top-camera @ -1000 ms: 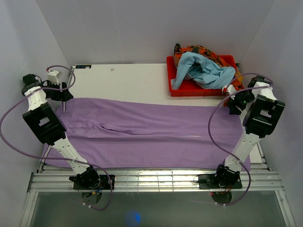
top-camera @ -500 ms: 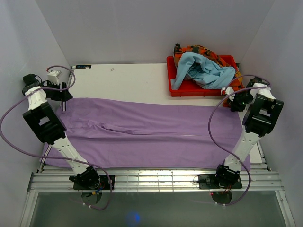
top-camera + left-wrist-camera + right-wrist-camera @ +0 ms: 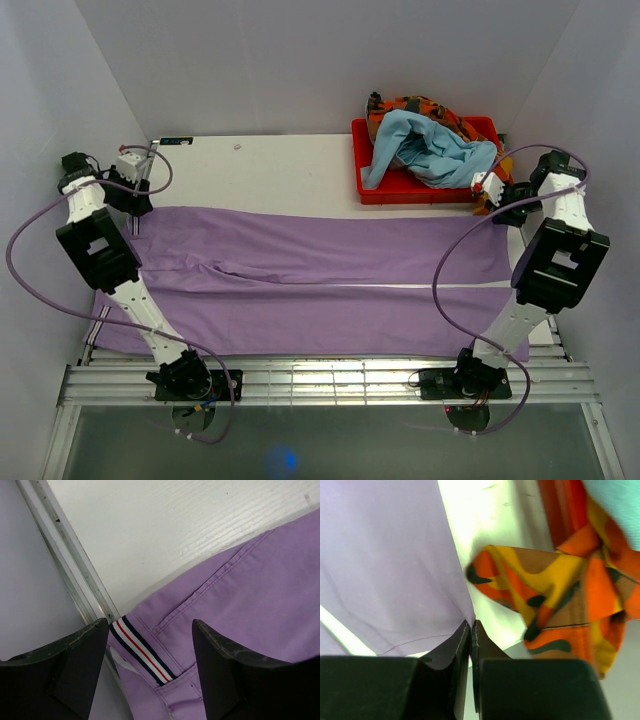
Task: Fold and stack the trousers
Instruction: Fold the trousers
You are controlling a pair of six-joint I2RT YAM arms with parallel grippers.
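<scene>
item: trousers, lilac, spread flat lengthwise across the white table, waistband at the left end, hems at the right.
left gripper: released, fingers wide apart, poised over the far waistband corner; red, white and navy striped band shows between them.
right gripper: clenched, fingertips pinching the far right hem corner of the trousers.
red bin: far right of table, holding a light blue garment and an orange patterned cloth spilling over its edge near the right gripper.
</scene>
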